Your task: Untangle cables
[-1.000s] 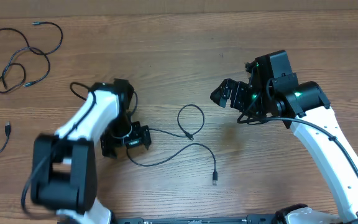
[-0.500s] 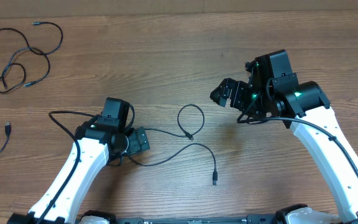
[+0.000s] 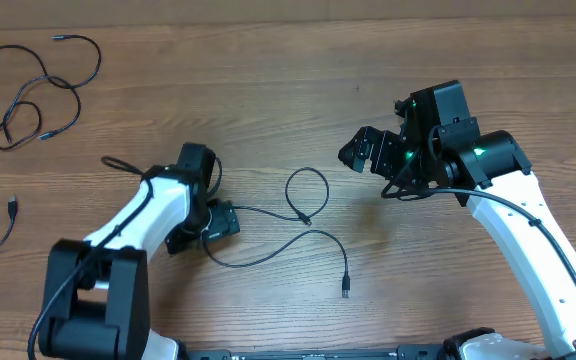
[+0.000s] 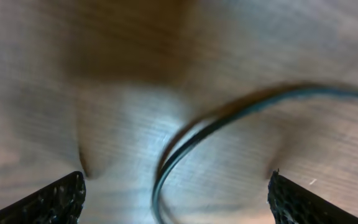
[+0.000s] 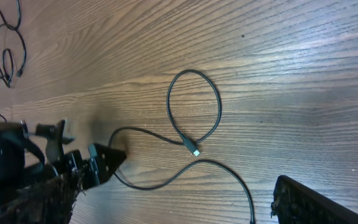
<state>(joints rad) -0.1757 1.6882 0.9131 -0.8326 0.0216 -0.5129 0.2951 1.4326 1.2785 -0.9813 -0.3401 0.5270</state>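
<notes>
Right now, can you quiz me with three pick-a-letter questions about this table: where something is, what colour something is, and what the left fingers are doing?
1. Seen from overhead, where is the heap of thin black cables on the brown wooden table?
A) top-left corner
B) beside the right arm
C) bottom middle

2. What colour is the thin looped cable in the middle?
A) white
B) black
C) red

3. How are the left arm's fingers?
A) shut tight on the cable
B) holding a cup
C) open

Answers:
1 A, the heap lies in the overhead view's top-left corner.
2 B, it looks black in every view.
3 C, the left wrist view shows both tips wide apart, with cable lying between them.
</notes>
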